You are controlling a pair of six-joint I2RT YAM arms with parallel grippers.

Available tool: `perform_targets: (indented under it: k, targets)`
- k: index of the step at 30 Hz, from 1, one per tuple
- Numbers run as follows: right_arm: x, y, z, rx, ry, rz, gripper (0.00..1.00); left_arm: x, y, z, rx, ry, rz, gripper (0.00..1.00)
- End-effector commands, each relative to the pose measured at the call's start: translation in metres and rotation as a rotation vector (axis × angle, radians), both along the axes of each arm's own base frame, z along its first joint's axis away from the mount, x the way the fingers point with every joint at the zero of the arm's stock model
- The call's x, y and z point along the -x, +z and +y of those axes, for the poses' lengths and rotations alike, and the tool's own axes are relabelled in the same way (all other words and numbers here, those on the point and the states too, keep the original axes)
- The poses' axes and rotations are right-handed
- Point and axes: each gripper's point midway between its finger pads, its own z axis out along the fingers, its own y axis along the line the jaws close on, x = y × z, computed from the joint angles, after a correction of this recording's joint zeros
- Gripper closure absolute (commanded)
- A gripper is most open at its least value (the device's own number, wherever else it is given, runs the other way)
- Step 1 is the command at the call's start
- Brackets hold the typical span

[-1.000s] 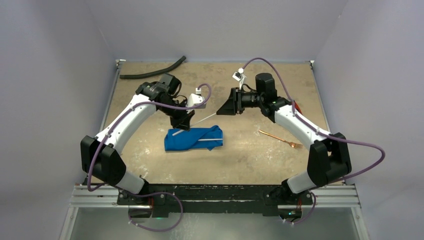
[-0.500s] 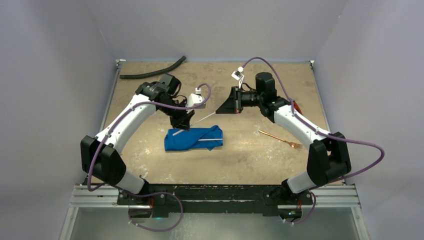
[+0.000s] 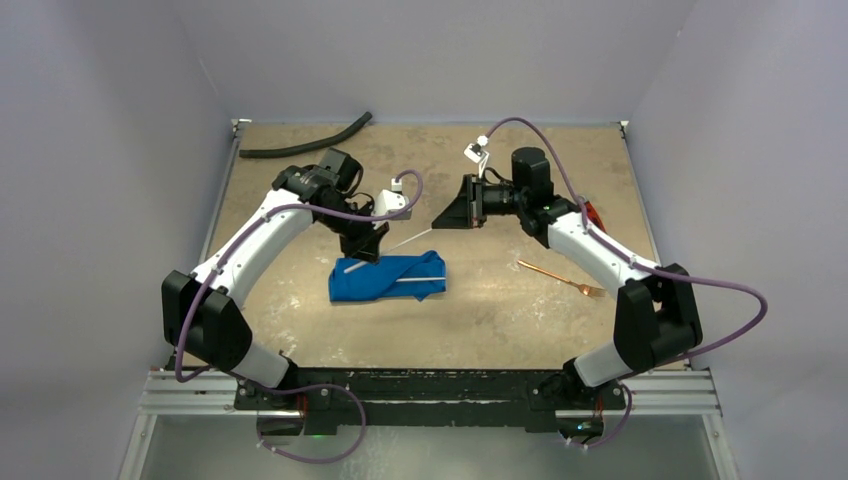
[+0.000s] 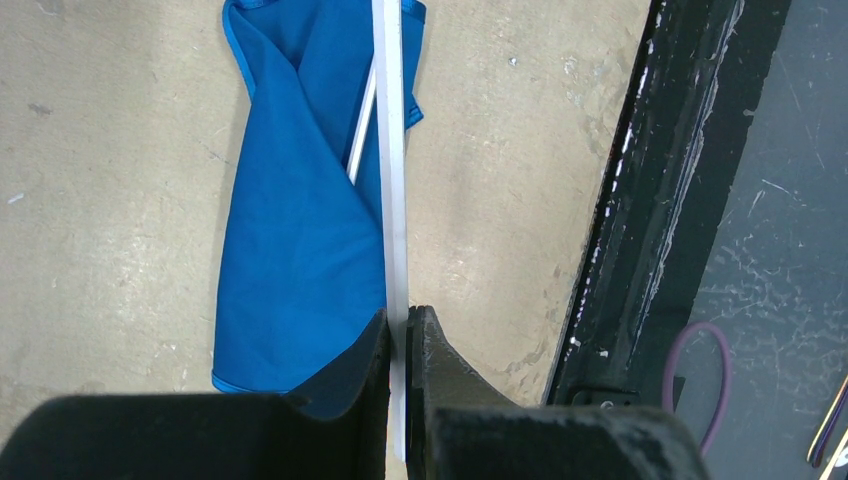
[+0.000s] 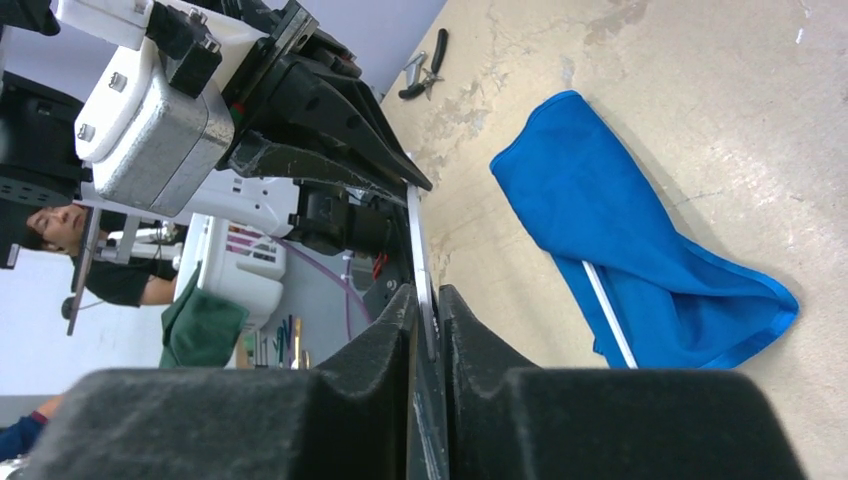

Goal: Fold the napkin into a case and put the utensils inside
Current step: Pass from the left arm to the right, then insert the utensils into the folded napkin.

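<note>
The blue napkin lies folded in the middle of the table. One silver utensil rests in its folds. A second silver utensil hangs slanted above the napkin's far edge, and my left gripper is shut on it near its lower end. My right gripper surrounds its upper tip, jaws narrowly apart with a sliver of gap beside the metal. A copper fork lies on the table to the right.
A black hose curves along the far left edge. A red-handled tool peeks out behind my right arm. The black rail runs along the table's near edge.
</note>
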Motion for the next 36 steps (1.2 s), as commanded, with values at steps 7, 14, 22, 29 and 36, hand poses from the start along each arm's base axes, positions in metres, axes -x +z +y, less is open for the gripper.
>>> perform_targets:
  k: [7, 14, 22, 29, 36]
  targets:
    - [0.002, 0.001, -0.003, -0.005, -0.046, 0.01, 1.0, 0.0, 0.006, -0.002, 0.026, 0.011, -0.023, 0.91]
    - [0.001, -0.035, -0.038, 0.098, -0.183, 0.075, 1.0, -0.03, -0.011, 0.025, -0.048, 0.249, -0.035, 0.55]
    - [0.02, -0.06, -0.085, 0.147, -0.293, 0.13, 1.0, -0.05, -0.058, 0.086, -0.158, 0.479, 0.031, 0.55]
    - [0.033, -0.077, -0.095, 0.155, -0.325, 0.153, 1.0, -0.044, -0.09, 0.095, -0.202, 0.562, 0.06, 0.61]
    - [0.033, -0.082, -0.101, 0.148, -0.363, 0.135, 1.0, -0.042, -0.112, 0.102, -0.243, 0.589, 0.072, 0.65]
